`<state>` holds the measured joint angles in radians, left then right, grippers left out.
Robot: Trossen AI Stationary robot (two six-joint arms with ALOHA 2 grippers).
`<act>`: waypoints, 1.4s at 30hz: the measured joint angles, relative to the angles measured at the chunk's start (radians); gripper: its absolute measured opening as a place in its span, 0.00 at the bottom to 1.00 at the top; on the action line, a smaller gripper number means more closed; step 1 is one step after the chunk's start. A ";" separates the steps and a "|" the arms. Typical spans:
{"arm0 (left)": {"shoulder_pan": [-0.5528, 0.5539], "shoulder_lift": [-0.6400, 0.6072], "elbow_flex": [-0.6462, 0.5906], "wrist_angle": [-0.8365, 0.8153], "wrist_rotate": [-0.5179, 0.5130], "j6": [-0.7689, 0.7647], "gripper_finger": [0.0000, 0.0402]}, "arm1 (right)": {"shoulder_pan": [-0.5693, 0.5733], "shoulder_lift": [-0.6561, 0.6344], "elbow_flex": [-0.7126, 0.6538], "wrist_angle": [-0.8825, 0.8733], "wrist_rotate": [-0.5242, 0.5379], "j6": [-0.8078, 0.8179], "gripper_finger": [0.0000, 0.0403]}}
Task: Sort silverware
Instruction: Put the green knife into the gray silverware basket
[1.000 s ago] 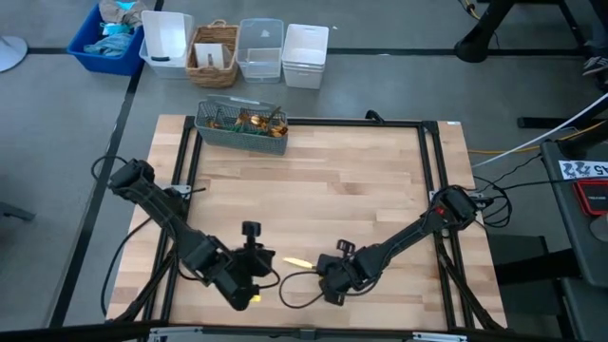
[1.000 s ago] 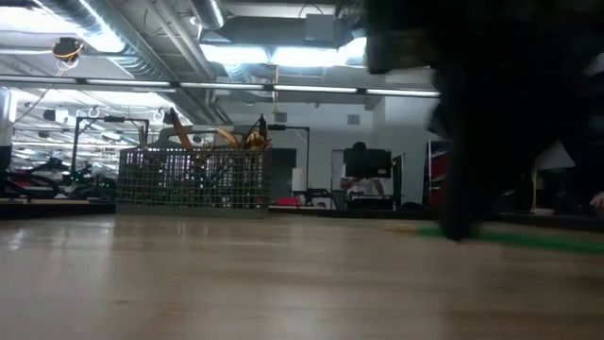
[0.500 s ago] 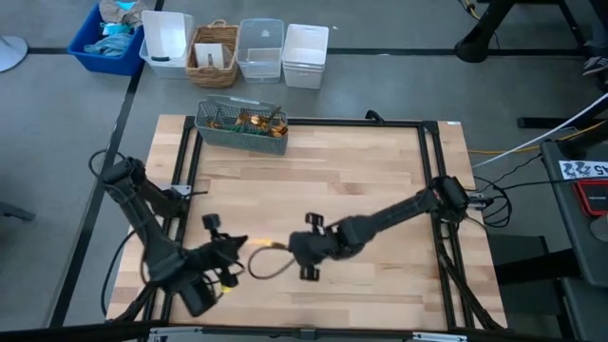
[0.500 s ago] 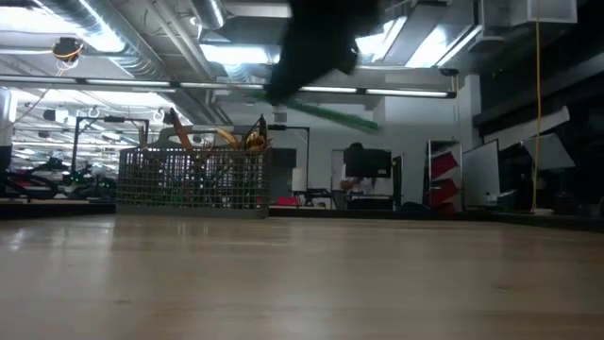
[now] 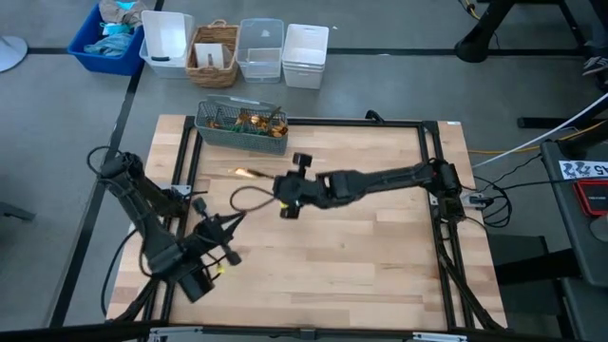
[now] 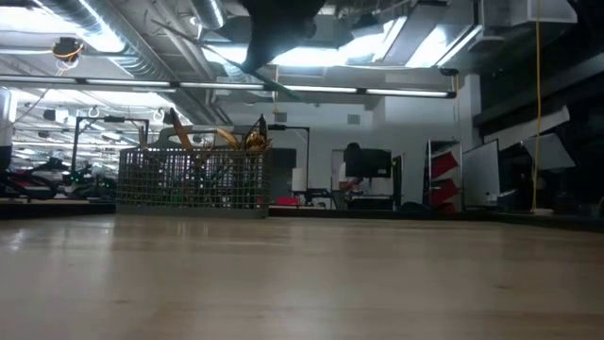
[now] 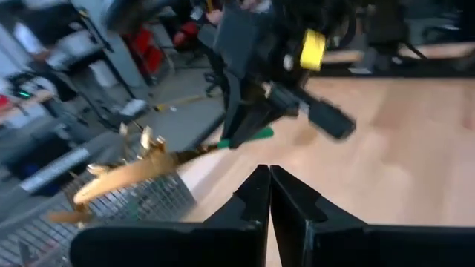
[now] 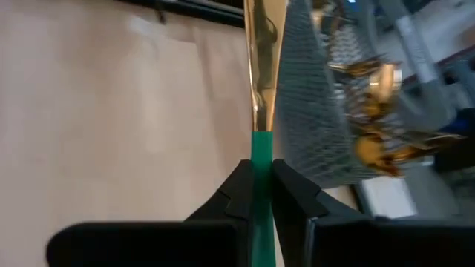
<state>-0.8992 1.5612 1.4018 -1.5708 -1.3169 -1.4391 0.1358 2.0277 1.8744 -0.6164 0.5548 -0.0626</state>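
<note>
A pale butcher-block wooden table with a black frame fills the overhead view, standing on a grey floor. The landmark is a grey wire-mesh cutlery basket at the table's far left edge, holding a jumble of gold-headed, teal-handled silverware.

Well to the near left of the basket, the dark left arm sits folded at the table's front corner; its left gripper hangs above bare wood with its two black fingers pressed together on nothing.

Just in front of the basket, slightly to its right, the right gripper is pinched onto the teal handle of a single gold-headed utensil, whose shiny end points left, along the basket's near side. The piece is held in the air, clear of the wood. Its head is too blurred to tell which kind of utensil it is.

Beyond the basket, off the table, stand a blue bin, a white tub, a wicker box and two clear plastic containers.

From table height, the basket stands before a workshop with ceiling pipes, strip lights and distant desks
</note>
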 joint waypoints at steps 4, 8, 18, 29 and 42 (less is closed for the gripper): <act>0.077 -0.016 -0.019 0.004 -0.045 0.019 0.01 | -0.055 0.000 0.000 0.002 0.029 -0.077 0.09; 0.163 -0.146 -0.052 0.000 -0.043 0.121 0.01 | -0.096 0.000 0.000 -0.004 0.029 -0.102 0.09; 0.219 -0.760 -0.386 0.034 0.003 0.015 0.01 | -0.139 0.000 0.000 -0.001 0.030 -0.157 0.09; 0.220 -1.097 -0.842 0.416 -0.026 -0.039 0.03 | -0.159 0.000 0.000 0.190 0.029 -0.236 0.09; 0.249 -1.092 -0.912 0.758 -0.161 0.115 0.33 | -0.189 0.000 0.000 0.285 -0.050 -0.232 0.09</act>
<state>-0.6499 0.4692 0.4901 -0.8129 -1.4775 -1.3241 -0.0536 2.0280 1.8740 -0.3314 0.5045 -0.2951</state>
